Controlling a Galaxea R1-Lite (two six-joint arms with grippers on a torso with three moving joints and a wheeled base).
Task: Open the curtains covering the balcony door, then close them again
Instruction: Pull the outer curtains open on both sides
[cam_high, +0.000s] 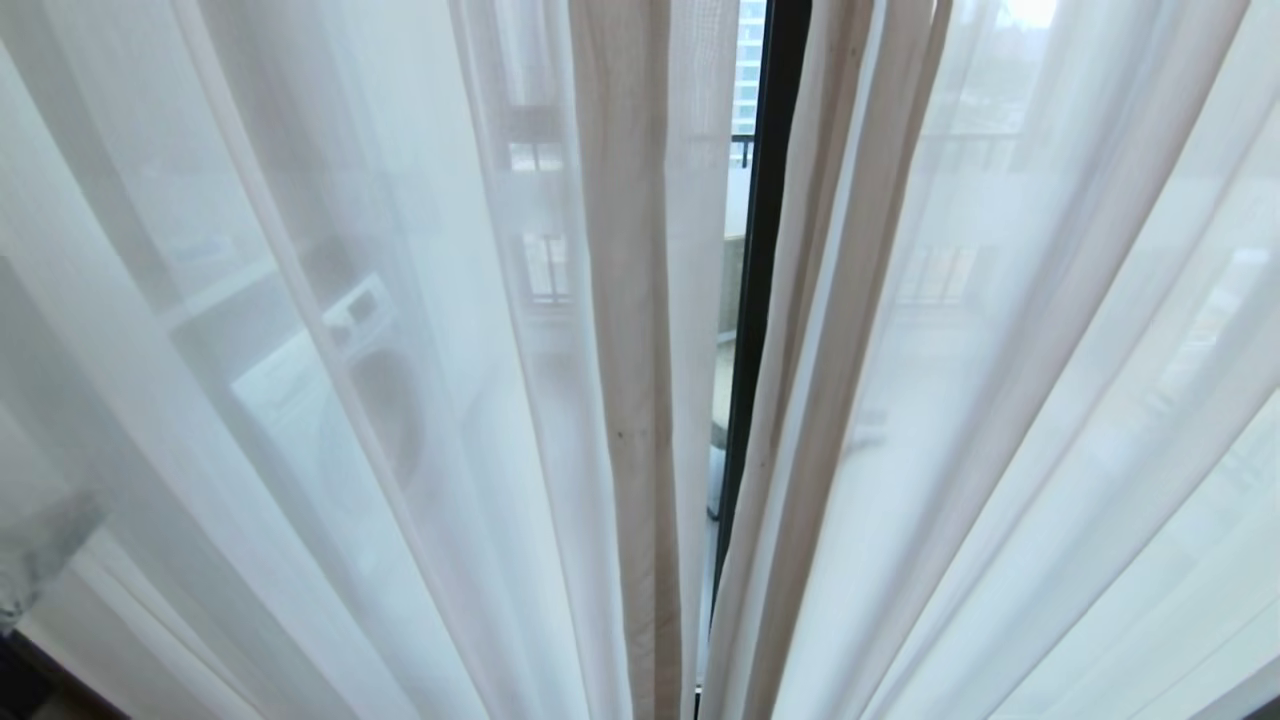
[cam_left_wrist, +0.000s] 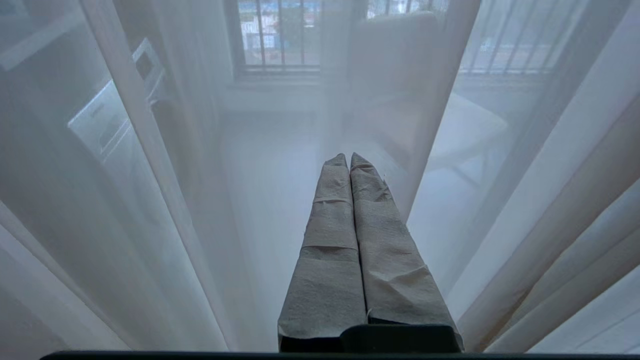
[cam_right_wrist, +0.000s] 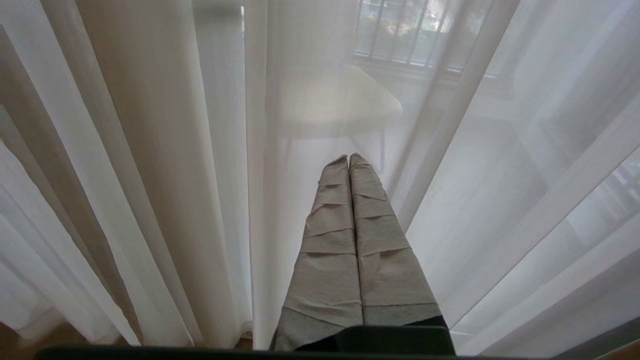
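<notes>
Before the robot, the curtains (cam_high: 620, 350) hang drawn, a thin gap baring the balcony door (cam_high: 760, 300) frame. Left gripper (cam_left_wrist: 349, 159) and right gripper (cam_right_wrist: 348, 160) point at sheers, fingers pressed together, empty.

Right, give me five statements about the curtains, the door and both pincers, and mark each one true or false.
1. The thin see-through white sheer curtains hang drawn across the glass. True.
2. A narrow gap between the sheers shows the black frame of the balcony door. True.
3. The left pincer stands wide open. False: its cloth-wrapped fingers are pressed together.
4. The right pincer clamps a fold of curtain. False: it is shut on nothing, with the sheer hanging just beyond its tips.
5. A white washing machine shows faintly through the sheer on the robot's left. True.
</notes>
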